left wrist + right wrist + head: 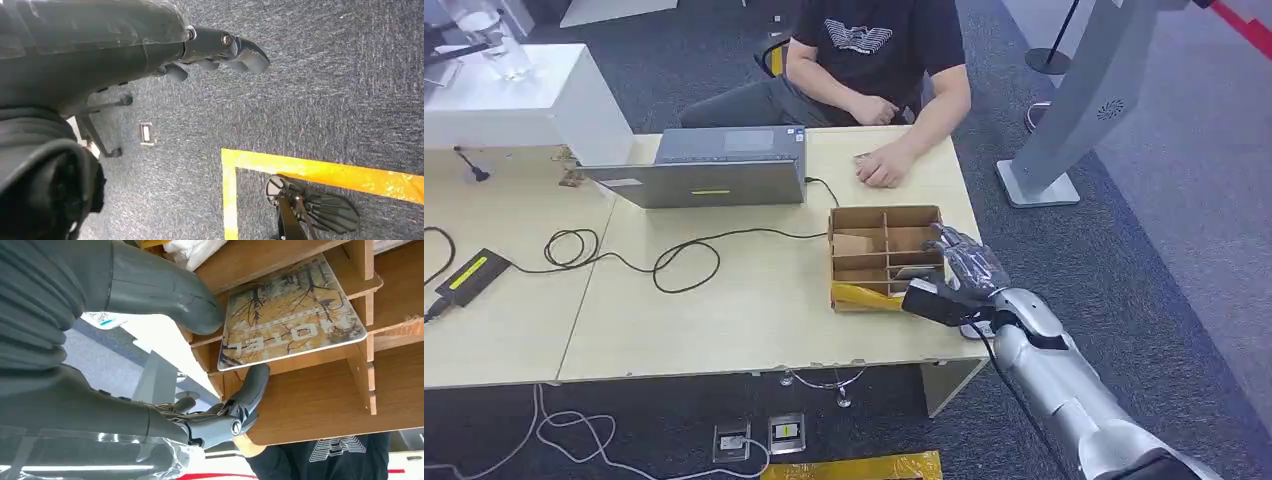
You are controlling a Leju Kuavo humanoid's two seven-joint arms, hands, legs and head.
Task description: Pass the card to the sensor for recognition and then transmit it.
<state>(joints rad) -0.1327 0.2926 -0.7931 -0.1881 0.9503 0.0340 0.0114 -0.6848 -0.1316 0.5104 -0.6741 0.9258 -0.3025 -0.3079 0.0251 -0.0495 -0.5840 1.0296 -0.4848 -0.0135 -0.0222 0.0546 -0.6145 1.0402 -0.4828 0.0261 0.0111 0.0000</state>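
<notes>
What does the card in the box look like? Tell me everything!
The card is a flat rectangle with rounded corners, printed with bare trees in yellow-brown tones and pale letters. It looks glossy, like plastic. It sits tilted in a compartment of the cardboard box, near the table's right edge. The right hand pinches its end, thumb beside the printed face, a dark finger under the edge.

Card [292, 310] — no corner hidden behind the thumb of the right hand [150, 355]; whether the fingers [252, 387] touch its edge is unclear. Person [874, 60] — head cut off by the frame edge.
</notes>
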